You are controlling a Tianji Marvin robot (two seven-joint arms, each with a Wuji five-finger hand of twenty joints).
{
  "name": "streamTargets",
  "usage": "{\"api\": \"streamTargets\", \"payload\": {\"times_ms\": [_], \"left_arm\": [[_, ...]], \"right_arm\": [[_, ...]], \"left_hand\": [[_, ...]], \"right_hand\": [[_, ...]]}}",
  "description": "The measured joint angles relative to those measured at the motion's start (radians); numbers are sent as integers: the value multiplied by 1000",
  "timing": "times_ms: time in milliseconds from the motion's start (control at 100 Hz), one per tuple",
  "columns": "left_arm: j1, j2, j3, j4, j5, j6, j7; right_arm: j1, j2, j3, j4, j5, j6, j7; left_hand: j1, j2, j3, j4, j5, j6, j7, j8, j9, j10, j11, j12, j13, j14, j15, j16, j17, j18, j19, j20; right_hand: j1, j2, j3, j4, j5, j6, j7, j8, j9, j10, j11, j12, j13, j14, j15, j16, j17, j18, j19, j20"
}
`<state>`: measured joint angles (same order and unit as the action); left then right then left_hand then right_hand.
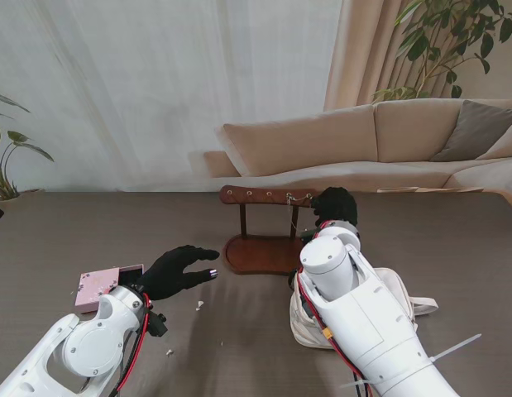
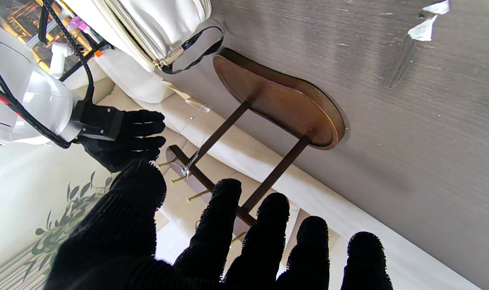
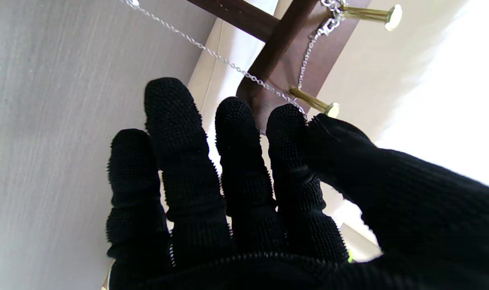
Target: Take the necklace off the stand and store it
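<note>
Necklace (image 3: 244,74) hangs on the stand (image 1: 264,198) pegs at 12 o'clock. Right hand (image 3: 244,177) pinches its chain; left hand (image 1: 177,270) spread, empty. I judge it light, limp, snag-prone: lift near the peg.

necklace (image 3: 244,72): the chain runs off the right wrist view's edge and vanishes between thumb and forefinger; grip uncertain
stand (image 1: 264,248): right end of the top bar partly hidden behind the right hand (image 1: 334,207)
white bag (image 1: 309,327): mostly covered by the right arm

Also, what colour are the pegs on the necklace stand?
Brass-gold pegs on the dark brown stand; the right wrist view shows them best.
</note>
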<state>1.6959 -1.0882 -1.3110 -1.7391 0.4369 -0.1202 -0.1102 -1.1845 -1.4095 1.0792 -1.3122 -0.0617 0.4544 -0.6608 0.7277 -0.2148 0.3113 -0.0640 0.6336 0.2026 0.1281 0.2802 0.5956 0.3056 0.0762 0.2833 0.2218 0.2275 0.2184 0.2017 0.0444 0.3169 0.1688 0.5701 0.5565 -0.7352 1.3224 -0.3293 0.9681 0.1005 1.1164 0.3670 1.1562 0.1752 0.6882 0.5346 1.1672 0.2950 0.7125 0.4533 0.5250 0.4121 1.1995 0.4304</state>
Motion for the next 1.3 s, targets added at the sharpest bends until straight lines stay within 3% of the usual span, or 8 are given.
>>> {"api": "streamTargets", "payload": {"times_ms": [1300], "left_arm": [[7, 1, -8, -5, 2, -1, 0]], "right_arm": [[0, 13, -7, -90, -19, 18, 26]], "left_hand": [[0, 0, -3, 0, 0, 0, 0, 0, 0, 1, 0, 0, 0, 1, 0, 1, 0, 0, 0, 0]], "right_hand": [[0, 0, 0, 0, 0, -1, 0, 1, 0, 0, 0, 0, 0, 0, 0, 5, 0, 0, 0, 0]]}}
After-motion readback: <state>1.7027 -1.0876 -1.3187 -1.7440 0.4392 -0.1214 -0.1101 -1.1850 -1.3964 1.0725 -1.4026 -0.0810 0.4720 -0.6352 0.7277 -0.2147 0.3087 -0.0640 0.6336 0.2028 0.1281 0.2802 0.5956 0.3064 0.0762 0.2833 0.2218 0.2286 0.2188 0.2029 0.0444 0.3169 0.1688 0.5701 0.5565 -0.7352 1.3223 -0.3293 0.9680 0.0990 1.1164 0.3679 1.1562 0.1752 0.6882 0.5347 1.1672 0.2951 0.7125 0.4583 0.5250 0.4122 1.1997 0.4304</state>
